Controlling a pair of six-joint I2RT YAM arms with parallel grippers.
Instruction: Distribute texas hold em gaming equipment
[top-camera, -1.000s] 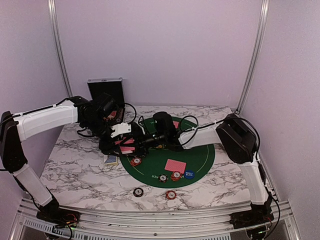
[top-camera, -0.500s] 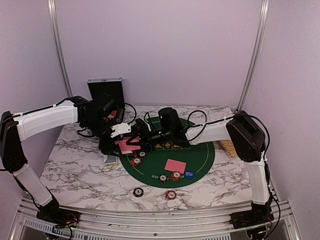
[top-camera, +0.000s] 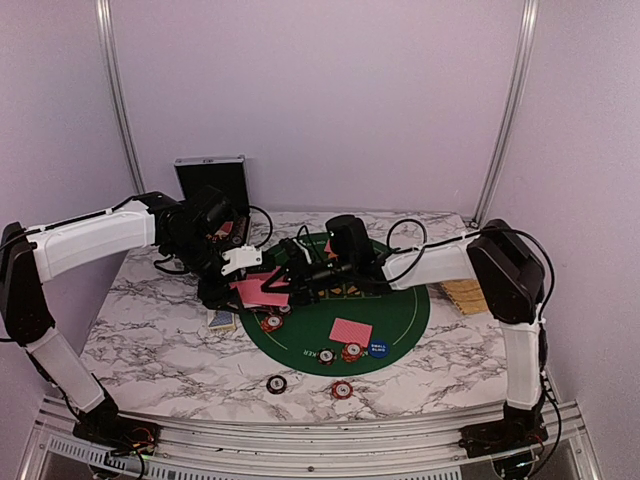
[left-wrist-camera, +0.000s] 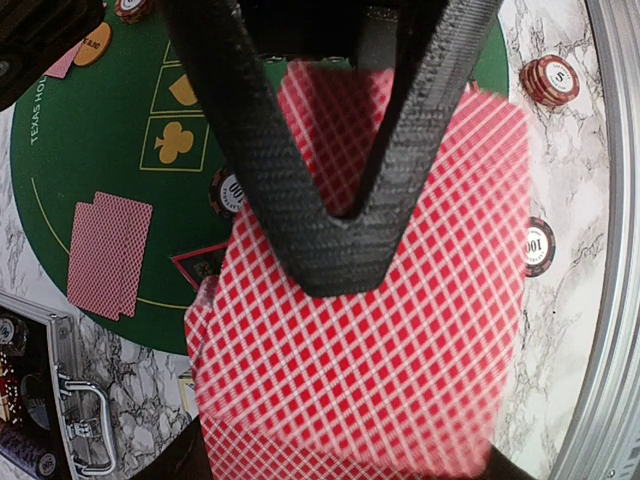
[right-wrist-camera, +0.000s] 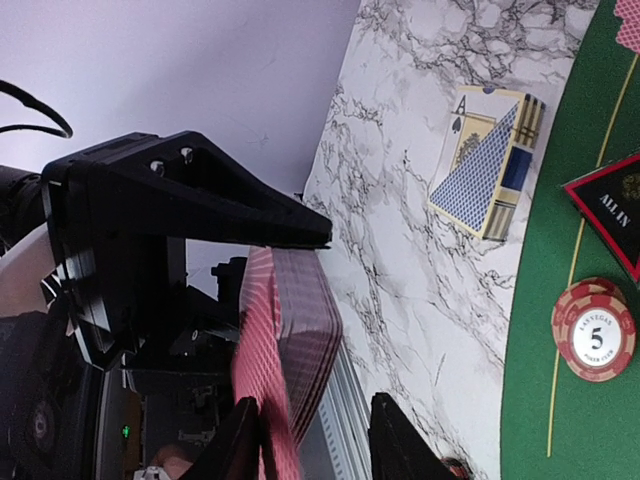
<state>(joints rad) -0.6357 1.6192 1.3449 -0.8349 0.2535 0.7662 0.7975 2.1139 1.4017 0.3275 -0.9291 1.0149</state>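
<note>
Your left gripper (left-wrist-camera: 340, 240) clamps the deck (right-wrist-camera: 300, 330) toward the counter's left edge; your right gripper (right-wrist-camera: 315, 425) straddles it, unclosed. Pinch only the top card (left-wrist-camera: 420, 330); slide it off flat.

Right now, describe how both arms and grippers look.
The left arm and right arm have white shells, black joint housings and loose black cables. The left gripper has black ribbed wedge fingers; the right gripper has black fingers too.

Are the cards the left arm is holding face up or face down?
Face down: the deck of cards in the left pincer shows its red diamond-patterned back upward in the top and left wrist views.
</note>
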